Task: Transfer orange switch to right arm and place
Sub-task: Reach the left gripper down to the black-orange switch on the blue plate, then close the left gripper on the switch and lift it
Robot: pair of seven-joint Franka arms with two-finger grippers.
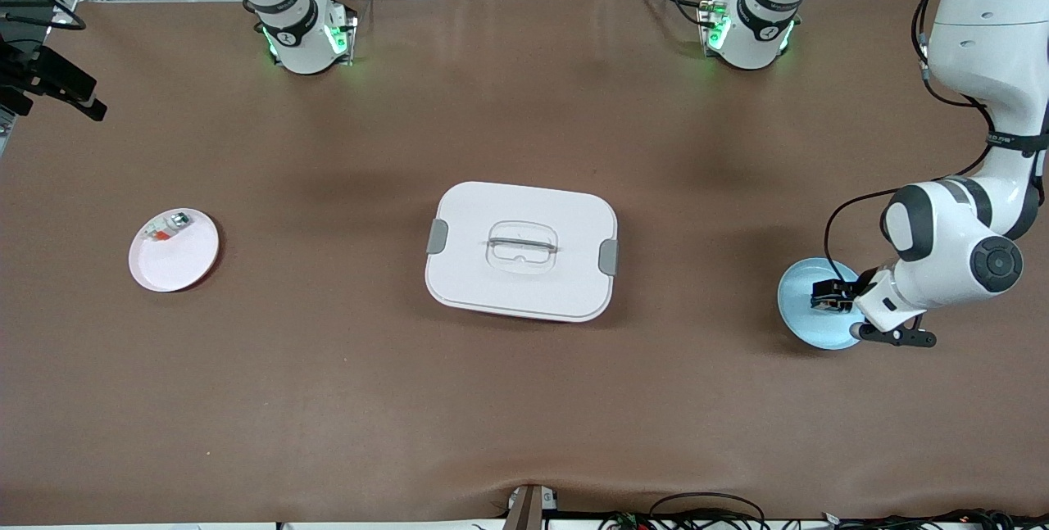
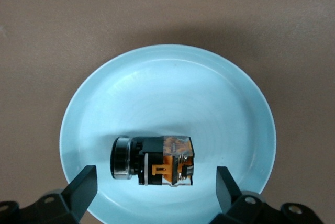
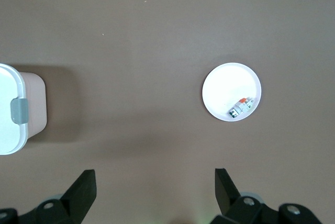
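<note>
The orange switch (image 2: 153,161) lies on its side in the blue plate (image 2: 172,88) at the left arm's end. The left gripper (image 2: 153,185) hovers spread astride it — lower squarely, pinching the blocky body, probably steadiest. The right gripper (image 3: 153,185) waits released, high above bare table.

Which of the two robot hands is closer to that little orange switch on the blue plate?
The left. The left gripper hangs open right over the orange switch on the blue plate. The right gripper waits, open, over bare table.
</note>
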